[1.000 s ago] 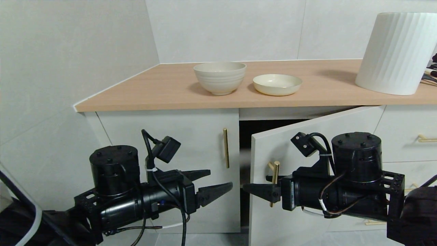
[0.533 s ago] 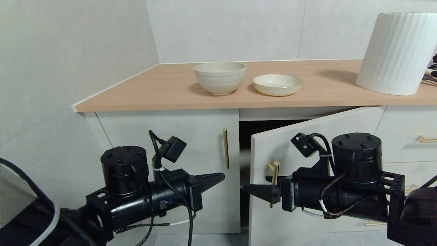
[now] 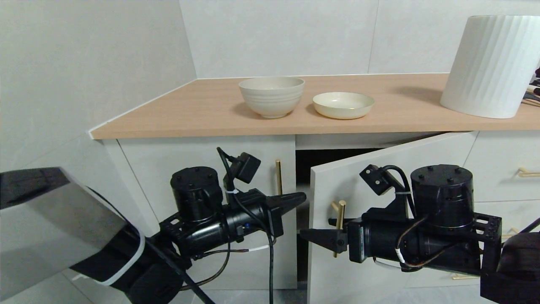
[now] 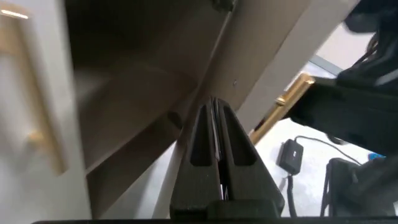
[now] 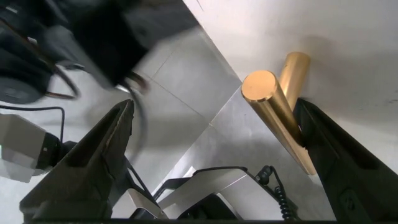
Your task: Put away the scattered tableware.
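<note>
A ribbed cream bowl (image 3: 272, 96) and a shallow cream plate (image 3: 343, 104) sit side by side on the wooden countertop (image 3: 190, 114). Below them the right cabinet door (image 3: 379, 169) stands ajar, dark inside. My right gripper (image 3: 316, 233) is open at that door's gold handle (image 3: 338, 223); the handle (image 5: 273, 102) lies between its fingers (image 5: 102, 158), close against one of them. My left gripper (image 3: 295, 198) is shut with nothing in it, and its tip (image 4: 214, 121) points at the gap between the two doors, near the left door's handle (image 3: 278, 182).
A tall white ribbed container (image 3: 491, 63) stands on the counter at the right. Drawers with gold handles (image 3: 527, 171) lie to the right of the open door. A tiled wall closes off the left side.
My left arm has swung up and to the right toward the gap between the doors, and its gripper went from open to shut. The right arm, door and dishes have stayed put.
</note>
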### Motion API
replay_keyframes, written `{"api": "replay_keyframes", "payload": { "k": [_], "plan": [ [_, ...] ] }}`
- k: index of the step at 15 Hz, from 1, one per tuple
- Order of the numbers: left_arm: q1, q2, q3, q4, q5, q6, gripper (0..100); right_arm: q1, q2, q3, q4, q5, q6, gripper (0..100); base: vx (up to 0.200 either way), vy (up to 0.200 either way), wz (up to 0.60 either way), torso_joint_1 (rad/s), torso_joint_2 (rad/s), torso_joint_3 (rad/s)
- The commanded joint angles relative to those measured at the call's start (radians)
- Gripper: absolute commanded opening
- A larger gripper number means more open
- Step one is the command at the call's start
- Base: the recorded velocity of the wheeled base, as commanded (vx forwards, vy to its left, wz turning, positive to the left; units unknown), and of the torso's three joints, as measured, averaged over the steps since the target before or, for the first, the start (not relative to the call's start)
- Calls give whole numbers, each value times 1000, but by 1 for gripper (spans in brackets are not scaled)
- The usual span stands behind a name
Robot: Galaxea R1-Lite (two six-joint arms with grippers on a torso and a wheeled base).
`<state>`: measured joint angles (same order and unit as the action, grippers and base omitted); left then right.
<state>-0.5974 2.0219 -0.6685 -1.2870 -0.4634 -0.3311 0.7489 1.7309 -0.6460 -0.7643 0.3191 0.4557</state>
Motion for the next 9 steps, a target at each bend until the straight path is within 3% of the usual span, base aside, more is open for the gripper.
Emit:
{"api": "replay_keyframes", "payload": {
  "k": [1,4,9],
  "plan": [
    [-31,120,-17,-77,28,0,0,0,-2,5,0,0,0,100,0,0,0,0,0,0],
    [-53,175,-43,-147,85,0,0,-2,-4,6,0,-5,-2,100,0,0,0,0,0,0],
    [-81,176,-43,-170,89,0,0,-29,-37,40,2,-5,-63,100,0,0,0,0,0,0]
  ]
}}
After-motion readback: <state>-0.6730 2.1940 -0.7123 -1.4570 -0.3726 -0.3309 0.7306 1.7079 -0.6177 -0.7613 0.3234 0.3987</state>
